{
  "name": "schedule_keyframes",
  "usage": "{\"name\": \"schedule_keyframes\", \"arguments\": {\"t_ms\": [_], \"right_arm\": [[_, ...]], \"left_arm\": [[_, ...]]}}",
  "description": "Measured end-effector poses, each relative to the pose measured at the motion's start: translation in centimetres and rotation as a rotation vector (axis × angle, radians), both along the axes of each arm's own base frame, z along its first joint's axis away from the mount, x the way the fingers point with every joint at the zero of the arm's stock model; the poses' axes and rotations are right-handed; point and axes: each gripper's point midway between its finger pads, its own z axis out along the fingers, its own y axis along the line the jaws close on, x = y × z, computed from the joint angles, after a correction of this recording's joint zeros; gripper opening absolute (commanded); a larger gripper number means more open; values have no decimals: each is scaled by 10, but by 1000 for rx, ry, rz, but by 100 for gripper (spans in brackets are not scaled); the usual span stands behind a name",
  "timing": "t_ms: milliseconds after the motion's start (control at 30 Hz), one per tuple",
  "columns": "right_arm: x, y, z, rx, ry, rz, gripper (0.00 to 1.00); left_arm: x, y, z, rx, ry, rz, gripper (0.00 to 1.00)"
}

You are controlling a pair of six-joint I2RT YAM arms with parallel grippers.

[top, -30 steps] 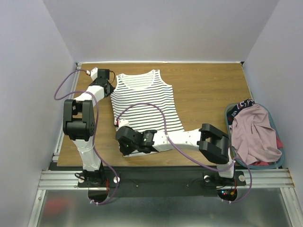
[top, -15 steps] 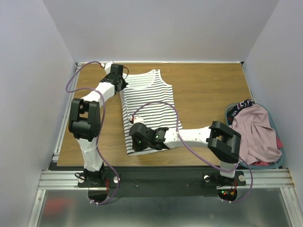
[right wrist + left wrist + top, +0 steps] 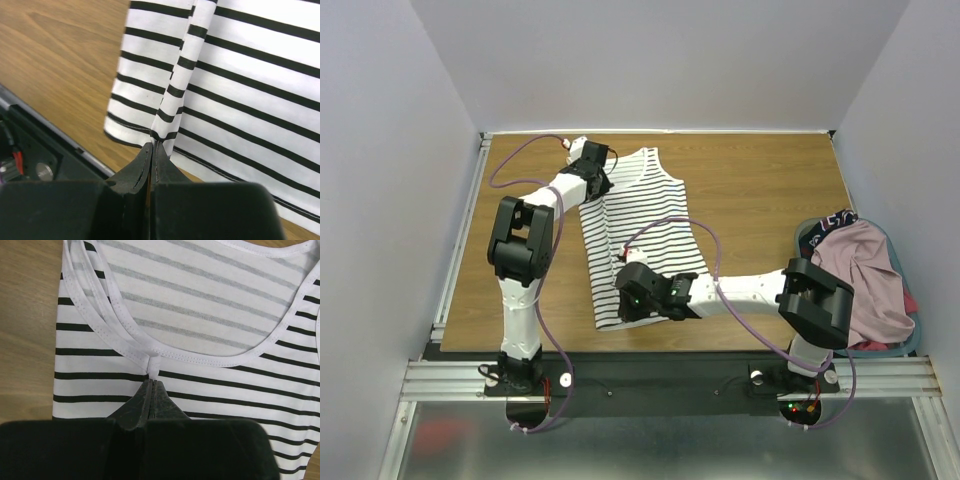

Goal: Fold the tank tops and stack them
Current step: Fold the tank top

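On table (image 3: 760, 190), centre-left: striped tank top (image 3: 645, 225) lies spread, neck far, hem near the front edge. Left strap is doubled over onto the chest, so I judge a lengthwise fold is in hand, approx. half done for this top.

L: my left gripper (image 3: 151, 382), jaws pressed together, pinches the white binding of that strap just below the scoop neck.

R: my right gripper (image 3: 152, 146), jaws likewise together, pinches a raised ridge of striped cloth at the near-left hem.

Why two pinch pts: one at each end of the same side edge should keep the fold line straight & stop the soft knit bunching mid-length.

Pink tank top (image 3: 860, 285) sits crumpled in basket (image 3: 804, 240) at right, well apart, not yet folded. Stacking not begun.
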Motion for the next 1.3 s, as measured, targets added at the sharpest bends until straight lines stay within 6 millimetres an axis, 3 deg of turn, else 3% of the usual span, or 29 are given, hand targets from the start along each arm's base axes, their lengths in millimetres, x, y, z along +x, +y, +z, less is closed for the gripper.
{"name": "schedule_keyframes", "arguments": {"t_ms": [167,667,933,1167,1300], "right_arm": [[2,-13,-11,-27,8,-31,2],[3,-29,-14,-24,-7,-83,5],[0,-46,-23,-53,-7,-111,40],[5,-49,8,15,-55,-136,56],[15,-53,32,54,-116,-164,59]], "left_arm": [[0,-7,-4,0,6,-10,0],[-3,-24,-11,3,12,-40,1],[-1,-34,-13,-3,-2,-62,37],[7,-47,-4,-27,-57,-110,46],[10,-55,1,-46,-81,-135,46]]}}
